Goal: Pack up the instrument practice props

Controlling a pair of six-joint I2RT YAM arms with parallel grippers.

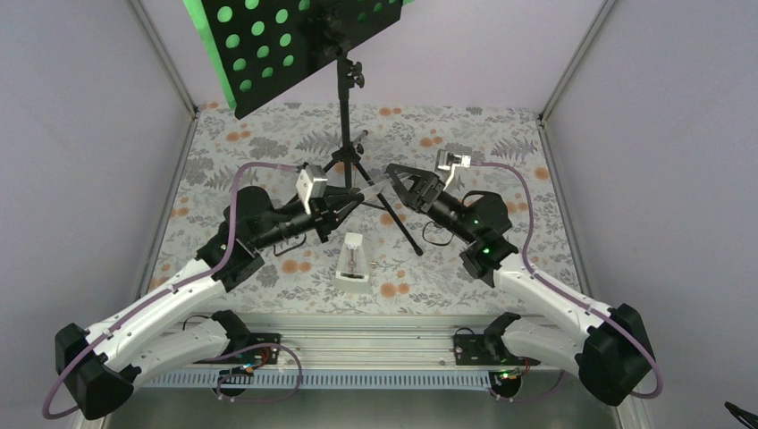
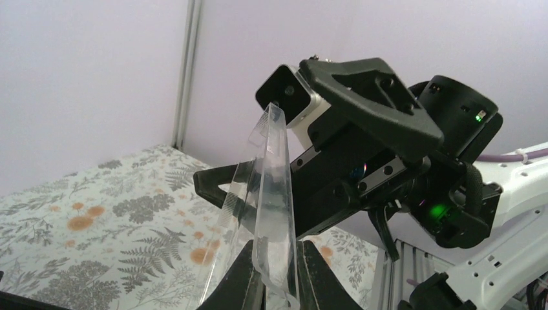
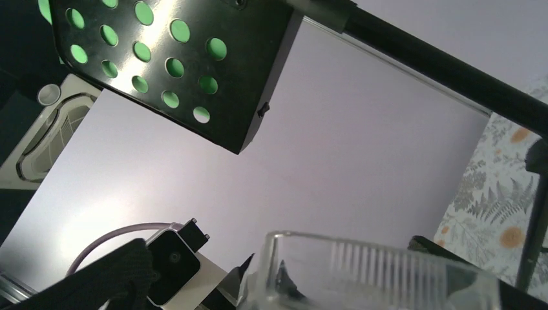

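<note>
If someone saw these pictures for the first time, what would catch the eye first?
The black music stand's holed desk, green pages shining through it, looms at the back of the floral table. At the centre, the left tool pinches a clear plastic piece right before the open right tool. A white metronome stands nearer the arm bases.

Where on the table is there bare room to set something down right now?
Free: the cloth back right of the stand, the back-left corner, and a strip between the metronome and right arm. Crowded: the centre, where the stand's legs, left gripper, right gripper and clear cover meet.
</note>
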